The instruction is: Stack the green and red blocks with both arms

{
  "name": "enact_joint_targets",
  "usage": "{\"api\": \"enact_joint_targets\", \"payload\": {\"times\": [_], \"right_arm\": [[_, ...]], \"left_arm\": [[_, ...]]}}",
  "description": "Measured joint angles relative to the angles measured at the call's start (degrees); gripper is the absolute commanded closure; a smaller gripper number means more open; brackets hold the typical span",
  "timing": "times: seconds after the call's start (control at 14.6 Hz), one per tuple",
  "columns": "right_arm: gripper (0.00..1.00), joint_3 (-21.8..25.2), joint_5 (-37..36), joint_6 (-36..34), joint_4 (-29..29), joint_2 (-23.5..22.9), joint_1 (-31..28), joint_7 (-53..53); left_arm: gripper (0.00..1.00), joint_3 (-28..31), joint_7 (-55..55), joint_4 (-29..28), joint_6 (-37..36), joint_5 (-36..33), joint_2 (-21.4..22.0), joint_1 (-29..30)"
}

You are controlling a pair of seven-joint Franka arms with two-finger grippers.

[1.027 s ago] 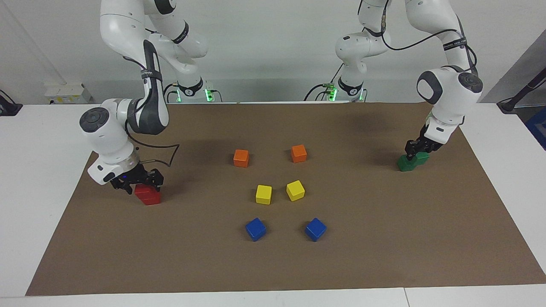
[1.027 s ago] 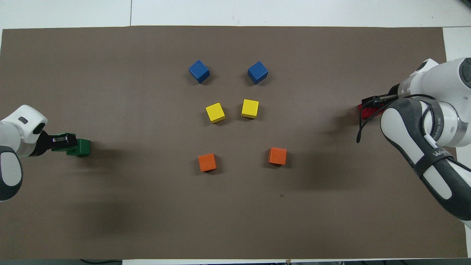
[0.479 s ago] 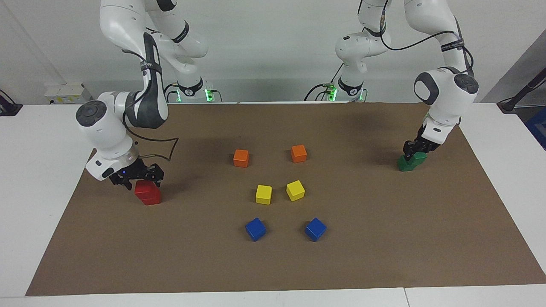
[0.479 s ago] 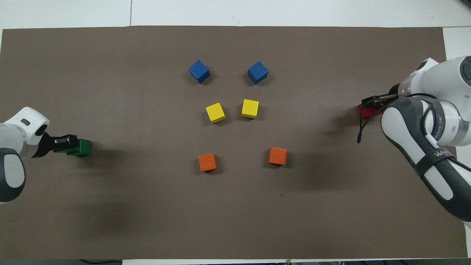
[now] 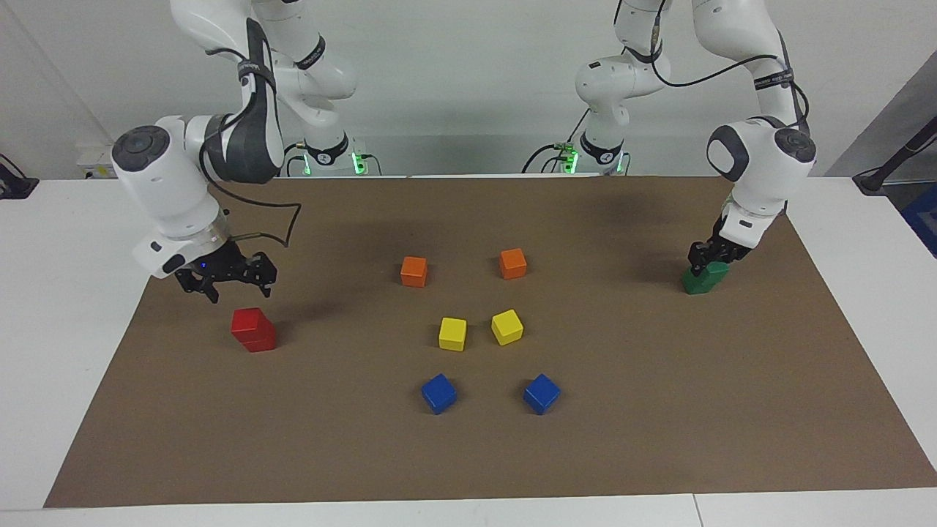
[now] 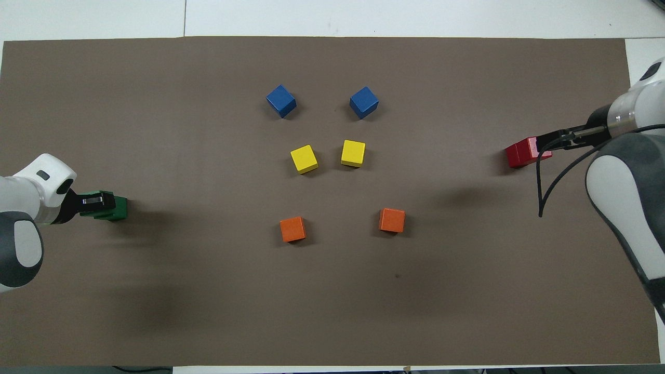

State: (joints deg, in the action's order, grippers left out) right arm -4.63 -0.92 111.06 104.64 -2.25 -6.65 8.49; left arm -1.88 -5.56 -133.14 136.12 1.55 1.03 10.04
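Green blocks (image 5: pixel 704 279) look light, rigid, glossy; grip flat sides. Left gripper (image 5: pixel 711 254) fingers clamp one; right gripper (image 5: pixel 228 282) fingers wide, empty.

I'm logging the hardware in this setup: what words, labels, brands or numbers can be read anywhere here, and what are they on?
No text here can be read.
Left arm's black band: pale lettering, too small to read.
Right arm's black band: pale lettering, too small to read.
Nothing else in either view shows writing.
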Motion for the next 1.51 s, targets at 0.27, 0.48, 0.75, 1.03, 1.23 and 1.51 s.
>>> {"api": "enact_joint_targets", "payload": {"times": [0.27,0.48,0.75,1.03,1.23,1.51], "right_arm": [[0.0,0.0,0.1,-12.0,-4.6,4.6,1.6,-0.5],[0.0,0.1,0.1,-16.2,-7.1,5.5,1.8,-0.7],[0.0,0.3,0.1,-16.7,-7.2,5.1,1.7,-0.7],[0.0,0.4,0.1,-17.6,-7.2,4.9,1.7,-1.0],[0.0,0.4,0.1,-18.6,-7.2,4.8,1.7,-1.1],[0.0,0.4,0.1,-19.1,-7.2,4.8,1.7,-1.3]], "left_arm": [[0.0,0.2,-2.2,0.0,0.0,0.0,0.0,0.1],[0.0,0.2,-2.4,0.0,0.0,0.0,0.0,0.1],[0.0,0.2,-2.7,4.4,-5.4,0.0,0.2,0.1],[0.0,0.1,-2.7,12.7,-13.6,0.0,1.9,0.0],[0.0,-0.5,-2.2,19.9,-22.8,0.0,3.5,-0.1],[0.0,-1.2,-1.4,30.7,-36.5,0.0,3.7,-1.8]]}}
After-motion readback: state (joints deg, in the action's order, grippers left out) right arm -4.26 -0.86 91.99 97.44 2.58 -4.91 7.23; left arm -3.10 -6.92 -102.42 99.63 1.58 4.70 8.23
